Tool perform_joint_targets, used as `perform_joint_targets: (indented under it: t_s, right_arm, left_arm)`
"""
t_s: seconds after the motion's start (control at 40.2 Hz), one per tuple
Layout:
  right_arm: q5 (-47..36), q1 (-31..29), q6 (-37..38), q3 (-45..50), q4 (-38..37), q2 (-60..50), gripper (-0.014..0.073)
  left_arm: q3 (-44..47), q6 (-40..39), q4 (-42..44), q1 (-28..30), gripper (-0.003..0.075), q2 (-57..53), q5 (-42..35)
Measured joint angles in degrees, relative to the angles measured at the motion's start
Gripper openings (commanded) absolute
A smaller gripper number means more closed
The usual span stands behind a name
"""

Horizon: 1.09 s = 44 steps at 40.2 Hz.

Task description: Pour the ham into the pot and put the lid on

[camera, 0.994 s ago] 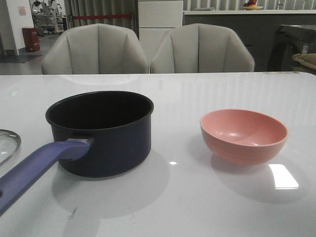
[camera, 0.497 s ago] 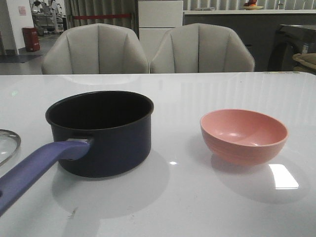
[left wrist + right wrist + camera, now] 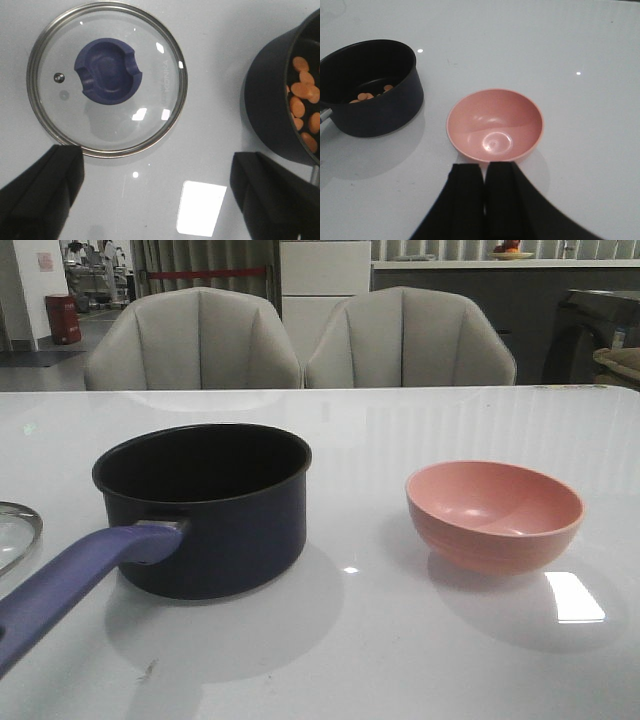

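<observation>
The navy pot (image 3: 205, 510) stands left of centre on the white table, its purple-blue handle (image 3: 70, 580) pointing to the front left. Several orange ham slices (image 3: 302, 102) lie inside it; they also show in the right wrist view (image 3: 367, 95). The glass lid (image 3: 107, 77) with its blue knob (image 3: 108, 71) lies flat on the table left of the pot; only its edge (image 3: 15, 530) shows in the front view. My left gripper (image 3: 157, 200) is open above the table beside the lid, holding nothing. My right gripper (image 3: 485, 172) is shut and empty, just short of the empty pink bowl (image 3: 494, 125).
The pink bowl (image 3: 494, 514) sits right of the pot. Two grey chairs (image 3: 300, 340) stand behind the table's far edge. A bright light patch (image 3: 573, 597) reflects on the table near the bowl.
</observation>
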Motion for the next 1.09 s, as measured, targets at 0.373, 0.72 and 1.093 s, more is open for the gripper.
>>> perform_joint_targets:
  t_s: [0.373,0.72,1.093]
  right_arm:
    - [0.0,0.0,0.0,0.0,0.0,0.0,0.0150]
    - [0.0,0.0,0.0,0.0,0.0,0.0,0.0150]
    - [0.0,0.0,0.0,0.0,0.0,-0.1,0.0150]
  left_arm:
    - [-14.4,-3.2,3.1,0.0,0.0650,18.9,6.1]
    - [-21.5,-4.5,5.4,2.6,0.0650,28.0,10.7]
    - [-21.7,-4.5,5.7,4.0,0.0649,34.6,11.1]
